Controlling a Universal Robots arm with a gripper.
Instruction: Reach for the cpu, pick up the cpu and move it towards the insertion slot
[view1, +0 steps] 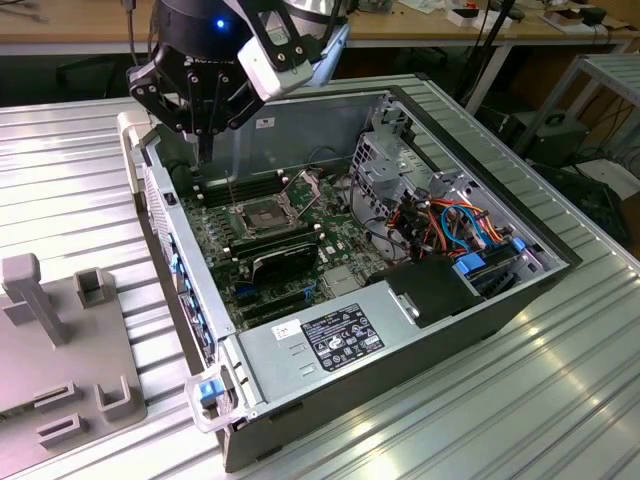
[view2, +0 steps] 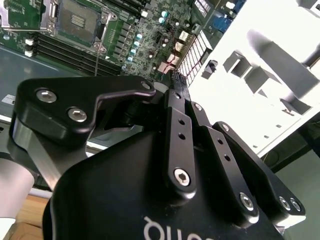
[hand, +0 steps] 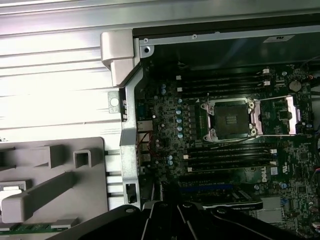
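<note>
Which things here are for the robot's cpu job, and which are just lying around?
For the job: gripper; insertion slot; maybe the cpu, a pale bit in the grey block.
Just lying about: memory slots; coloured cables; labelled power box; drive cage.

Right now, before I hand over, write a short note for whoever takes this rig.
The gripper hangs over a corner of the computer case at the exterior view's left; it is shut and holds nothing.
The cpu looks to be the pale piece in the grey fixture, though that is uncertain.
The insertion slot is open and bare.
Done: no pickup confirmed.
Left: pickup and carry to the slot.
</note>
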